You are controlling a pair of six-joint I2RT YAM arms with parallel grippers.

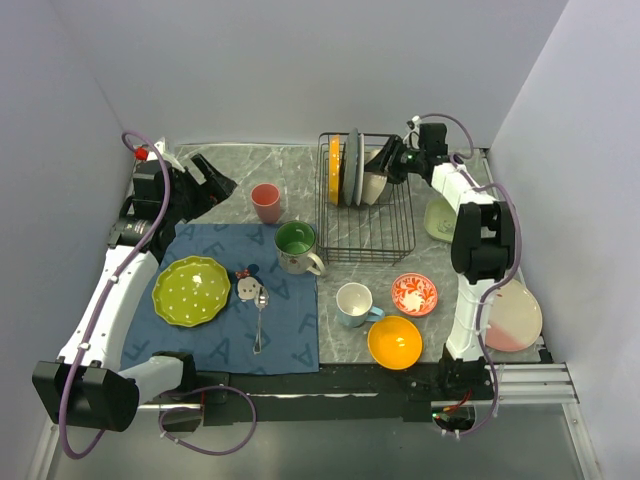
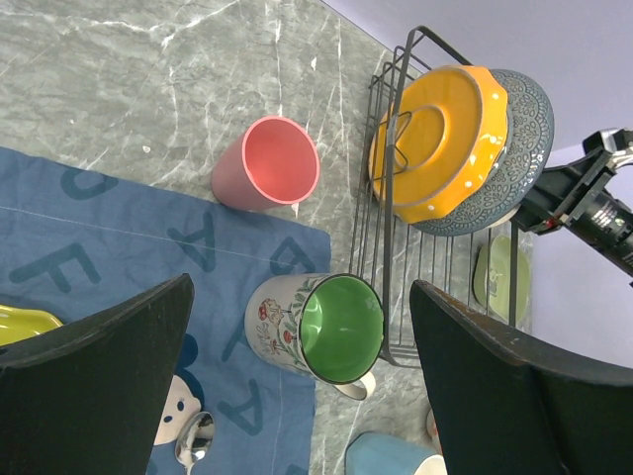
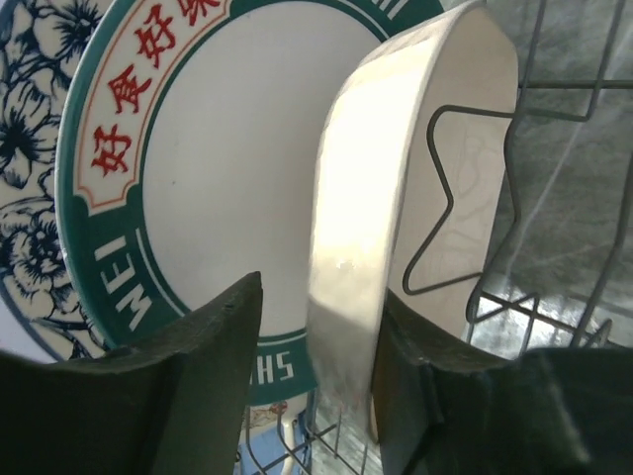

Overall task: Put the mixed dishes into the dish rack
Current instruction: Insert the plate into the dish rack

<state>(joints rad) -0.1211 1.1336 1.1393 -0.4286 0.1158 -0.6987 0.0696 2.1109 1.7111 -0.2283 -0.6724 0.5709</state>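
The black wire dish rack (image 1: 385, 240) holds an orange plate (image 1: 334, 170), a grey plate (image 1: 352, 160) and a cream bowl (image 3: 366, 218) standing on edge. My right gripper (image 3: 322, 292) straddles that bowl's rim, open, with a gap on its left side. A teal-banded plate (image 3: 227, 168) stands just behind. My left gripper (image 2: 302, 287) hangs open and empty to the left of the green-lined mug (image 2: 336, 327) and the pink cup (image 2: 277, 163). Loose on the table are a lime plate (image 1: 191, 290), a light blue mug (image 1: 354, 304), a red-patterned dish (image 1: 414, 293), an orange bowl (image 1: 394, 341) and a pink plate (image 1: 512, 318).
A blue cloth mat (image 1: 215, 345) carries a spoon (image 1: 260, 315) and a small figure-shaped piece (image 1: 247, 287). A pale green dish (image 1: 438, 218) lies right of the rack, beside my right arm. Walls close in on the left, back and right.
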